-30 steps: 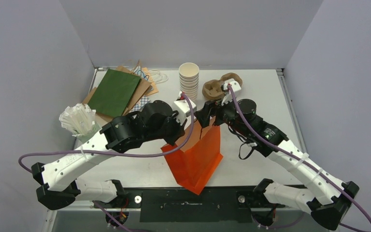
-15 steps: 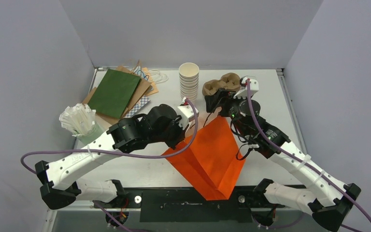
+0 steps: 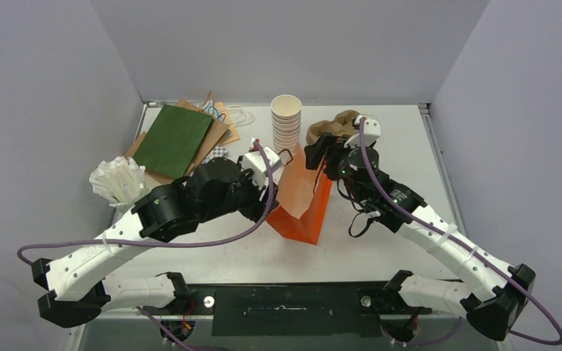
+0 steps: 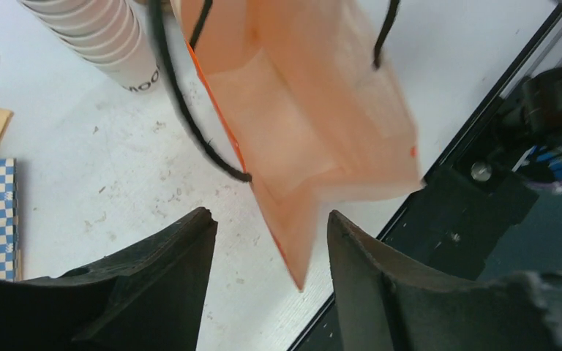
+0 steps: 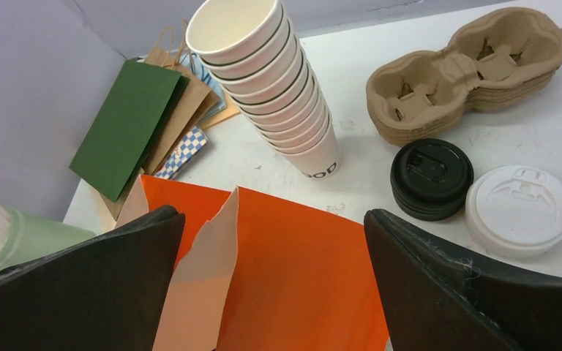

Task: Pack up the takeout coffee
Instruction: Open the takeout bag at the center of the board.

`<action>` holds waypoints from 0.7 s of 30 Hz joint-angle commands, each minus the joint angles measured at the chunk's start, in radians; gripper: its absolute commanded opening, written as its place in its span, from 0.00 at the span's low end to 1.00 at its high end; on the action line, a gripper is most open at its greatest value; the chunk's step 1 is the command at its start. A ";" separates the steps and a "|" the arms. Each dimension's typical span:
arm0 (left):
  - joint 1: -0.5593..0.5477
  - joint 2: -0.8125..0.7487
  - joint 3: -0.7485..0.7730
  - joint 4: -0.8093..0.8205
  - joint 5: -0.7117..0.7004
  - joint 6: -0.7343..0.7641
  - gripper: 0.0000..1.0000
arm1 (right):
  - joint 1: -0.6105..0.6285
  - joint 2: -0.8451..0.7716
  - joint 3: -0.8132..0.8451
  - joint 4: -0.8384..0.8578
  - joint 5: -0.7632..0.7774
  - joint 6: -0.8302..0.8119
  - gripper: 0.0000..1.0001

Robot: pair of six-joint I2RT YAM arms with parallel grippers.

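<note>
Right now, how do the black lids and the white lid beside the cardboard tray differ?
The black lids are dark and sit nearer the cup stack; the white lid is pale and lies farther from it. Both are round, lying flat on the table, side by side.

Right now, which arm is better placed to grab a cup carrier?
Probably right. The right gripper, open, is over the bag, carriers just beyond. The left gripper is across the bag, farther off.
</note>
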 commanded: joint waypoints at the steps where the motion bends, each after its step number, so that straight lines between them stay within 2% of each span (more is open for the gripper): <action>1: 0.000 -0.084 0.058 0.174 -0.020 0.022 0.60 | 0.015 0.021 0.029 0.037 0.004 0.026 1.00; 4: -0.001 -0.104 0.071 0.221 -0.035 0.035 0.68 | 0.026 0.037 0.019 0.052 0.015 0.032 1.00; 6: -0.001 -0.095 0.079 0.238 -0.021 0.045 0.69 | 0.032 0.051 0.019 0.061 0.022 0.032 1.00; 9: -0.002 -0.044 0.092 0.251 0.019 0.048 0.58 | 0.040 0.074 0.032 0.056 0.029 0.036 1.00; 11: -0.006 0.001 0.103 0.260 0.037 0.041 0.38 | 0.045 0.083 0.039 0.052 0.038 0.039 1.00; 13: -0.015 0.032 0.102 0.296 0.050 0.023 0.26 | 0.048 0.087 0.039 0.052 0.046 0.041 1.00; 16: -0.036 0.054 0.090 0.366 0.044 0.002 0.22 | 0.051 0.089 0.039 0.053 0.051 0.042 1.00; 21: -0.050 0.081 0.091 0.424 -0.007 -0.018 0.29 | 0.055 0.093 0.039 0.057 0.051 0.039 1.00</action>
